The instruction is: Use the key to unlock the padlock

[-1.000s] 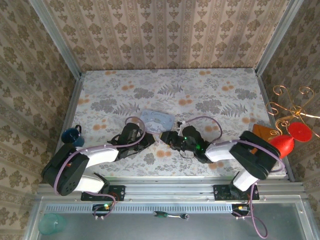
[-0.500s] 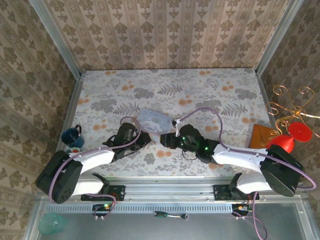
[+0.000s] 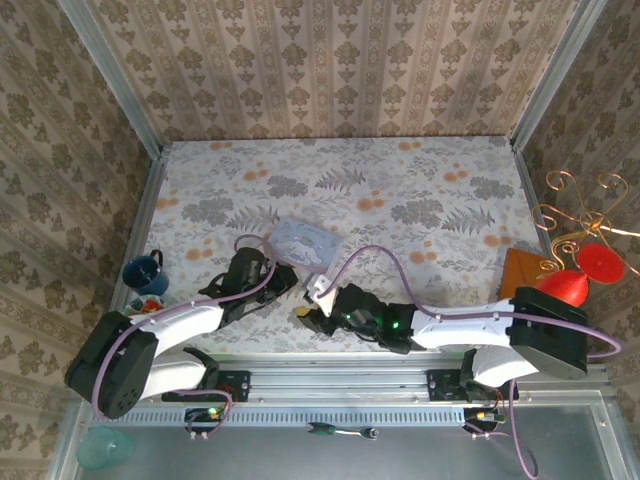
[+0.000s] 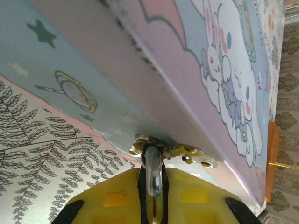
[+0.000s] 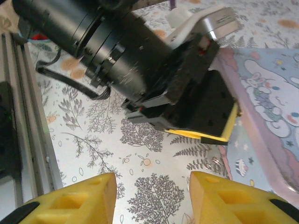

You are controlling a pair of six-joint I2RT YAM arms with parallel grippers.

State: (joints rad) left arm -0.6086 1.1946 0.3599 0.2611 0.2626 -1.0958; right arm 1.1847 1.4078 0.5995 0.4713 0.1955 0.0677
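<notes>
Stretching leftward just beyond the grey metal rail (image 3: pixel 340 375) at the near edge, the right arm lies low over the floral-patterned table (image 3: pixel 420 180). The right gripper (image 5: pixel 152 196) has its yellow fingers well apart with nothing between them, only bare tabletop below. Just ahead of it in the right wrist view sits the black body of the left gripper (image 3: pixel 283 278), leaving a narrow strip of free surface between the two.

The left gripper's yellow fingers are pinched narrow on the small padlock (image 4: pixel 152 182). A thin silver loop framed by dark edges shows between the pads; the rest of its body is hidden. The loop runs up into the brass-coloured metal clasp (image 4: pixel 174 150) on the near side of the pastel blue-and-pink cartoon tin (image 3: pixel 305 242), so the padlock sits right at the tin's near rim, close to the table's middle.

A dark blue cup (image 3: pixel 143 272) stands at the left edge, and a flat brown block (image 3: pixel 525 268) lies at the right edge. Beyond the tin the tabletop lies open to the wallpapered back wall (image 3: pixel 330 70).
</notes>
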